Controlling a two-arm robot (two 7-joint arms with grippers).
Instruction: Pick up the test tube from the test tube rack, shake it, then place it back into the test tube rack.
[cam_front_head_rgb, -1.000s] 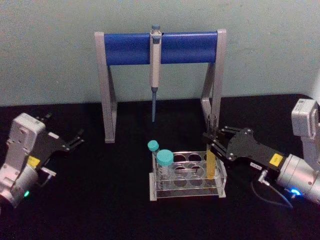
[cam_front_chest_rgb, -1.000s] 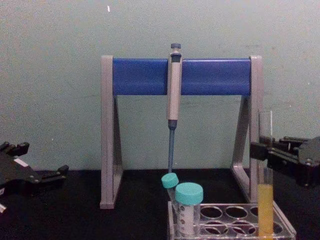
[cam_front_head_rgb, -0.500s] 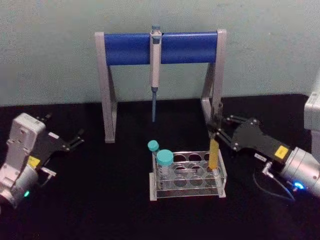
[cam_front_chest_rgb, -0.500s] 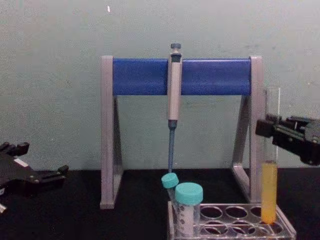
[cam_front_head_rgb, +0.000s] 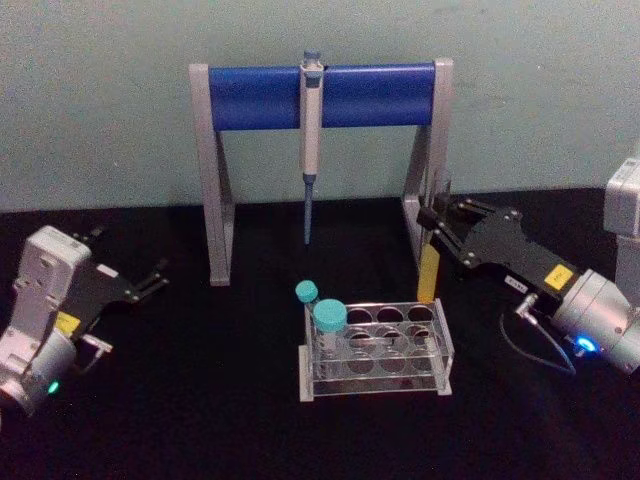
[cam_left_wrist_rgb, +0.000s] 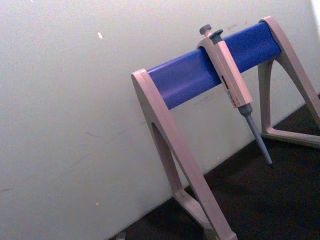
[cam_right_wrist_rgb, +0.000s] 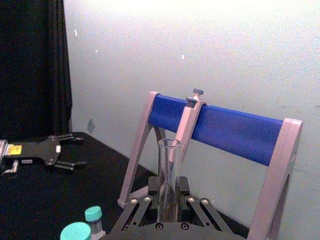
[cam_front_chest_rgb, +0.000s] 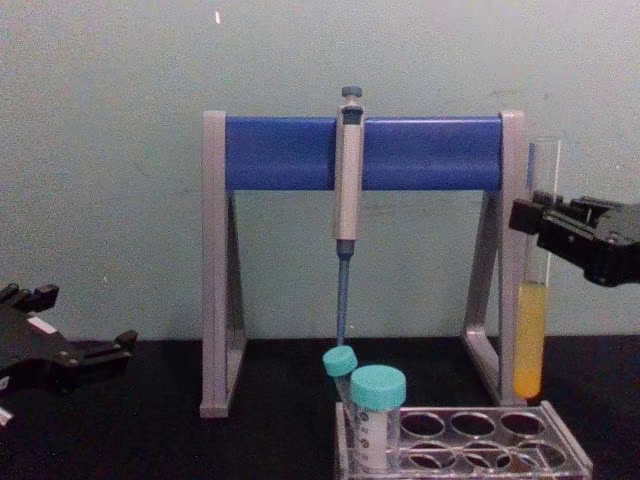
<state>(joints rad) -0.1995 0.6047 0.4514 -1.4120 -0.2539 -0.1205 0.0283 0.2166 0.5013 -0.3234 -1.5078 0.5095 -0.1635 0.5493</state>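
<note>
1. Chest view: the grey-and-blue pipette stand (cam_front_chest_rgb: 280, 153) spans the back.
2. The test tube rack (cam_front_head_rgb: 375, 388) sits in front of it, its right-hand holes empty, so the pick-up looks done.
3. The right gripper (cam_front_chest_rgb: 535, 215) hangs above the rack's right end, jaws clamped on the glass. The left gripper (cam_front_head_rgb: 152, 279) lies parked far left, fingers spread.
4. The test tube (cam_front_chest_rgb: 531, 340) hangs upright, its bottom clear of the rack, beside the stand's right leg. Shaking and replacing probably remain.
5. Two teal-capped tubes (cam_front_chest_rgb: 377, 388) stand at the rack's left end.
</note>
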